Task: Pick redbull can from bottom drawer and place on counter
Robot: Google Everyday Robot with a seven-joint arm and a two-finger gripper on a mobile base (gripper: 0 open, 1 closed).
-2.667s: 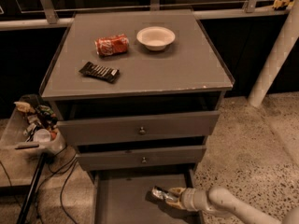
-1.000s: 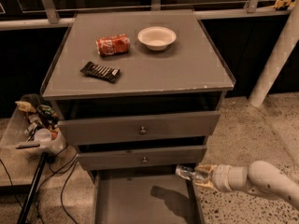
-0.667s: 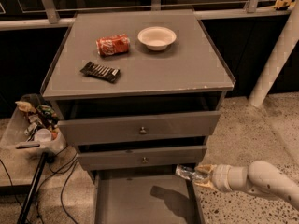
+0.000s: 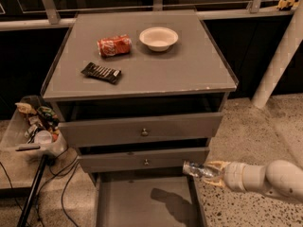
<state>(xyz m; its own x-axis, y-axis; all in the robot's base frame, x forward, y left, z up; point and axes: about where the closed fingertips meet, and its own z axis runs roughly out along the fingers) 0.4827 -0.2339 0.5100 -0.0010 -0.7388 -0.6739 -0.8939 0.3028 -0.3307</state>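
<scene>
Pincer [image 4: 209,171] closed on redbull can [image 4: 192,169], held sideways over the right edge of the open bottom drawer [image 4: 142,205] (shadow on its floor); red can [image 4: 114,45], bowl [image 4: 158,38] and dark wrapper [image 4: 101,72] rest on the bench [image 4: 189,74].

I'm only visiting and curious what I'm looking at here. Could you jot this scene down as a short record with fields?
gripper: lower right, beside the open drawer, closed on the redbull can
redbull can: held in the air over the bottom drawer's right edge
bottom drawer: pulled open, a shadow on its floor
counter: carries a red can on its side, a white bowl, a dark wrapper
</scene>
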